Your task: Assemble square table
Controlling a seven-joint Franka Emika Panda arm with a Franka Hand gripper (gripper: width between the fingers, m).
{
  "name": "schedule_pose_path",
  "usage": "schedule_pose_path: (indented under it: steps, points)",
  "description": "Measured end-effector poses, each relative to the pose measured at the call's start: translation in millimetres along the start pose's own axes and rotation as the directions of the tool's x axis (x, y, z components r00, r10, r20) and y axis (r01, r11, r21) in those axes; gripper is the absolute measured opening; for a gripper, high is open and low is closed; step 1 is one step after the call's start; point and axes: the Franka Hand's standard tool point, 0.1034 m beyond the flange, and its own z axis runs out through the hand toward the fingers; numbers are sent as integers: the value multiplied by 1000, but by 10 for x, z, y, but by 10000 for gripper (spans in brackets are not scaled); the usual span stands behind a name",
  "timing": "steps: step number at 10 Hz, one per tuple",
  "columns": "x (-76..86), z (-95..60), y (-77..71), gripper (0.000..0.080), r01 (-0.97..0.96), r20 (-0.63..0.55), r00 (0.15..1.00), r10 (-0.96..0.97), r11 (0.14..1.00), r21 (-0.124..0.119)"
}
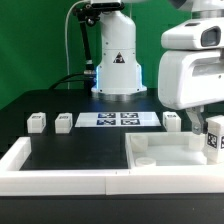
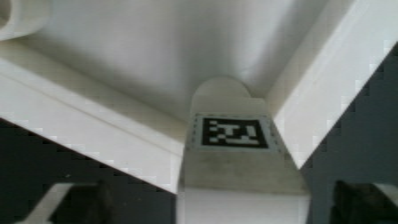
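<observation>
The square table's white slab [image 1: 165, 157] lies at the front on the exterior view's right, set into the corner of the white rim wall. A white leg [image 1: 213, 138] with a black-and-white tag stands at the slab's front right corner. My gripper [image 1: 206, 130] hangs over that leg. In the wrist view the tagged leg [image 2: 233, 140] runs up between my two dark fingers [image 2: 64, 203]. My gripper [image 2: 222, 208] is open, with a gap on each side of the leg. Behind it lies the slab [image 2: 160, 50].
Two loose legs [image 1: 37, 122] [image 1: 64, 122] stand at the back on the exterior view's left, and a third [image 1: 172, 121] stands behind the slab. The marker board [image 1: 118, 119] lies in front of the arm's base [image 1: 118, 70]. The rim wall [image 1: 60, 180] runs along the front.
</observation>
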Motion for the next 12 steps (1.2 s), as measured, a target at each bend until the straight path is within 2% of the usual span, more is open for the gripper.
schedule_pose_path:
  steps: [2,5,8,12]
  points:
    - [-1,0,1,291,0,0,1000,0,1000,0]
    - [1,0,-3,293,-54,-1,999,54,999,2]
    - [1,0,-4,293,-278,0,961,278,961,3]
    - [9,11,-31,294,-566,-5,824,566,824,10]
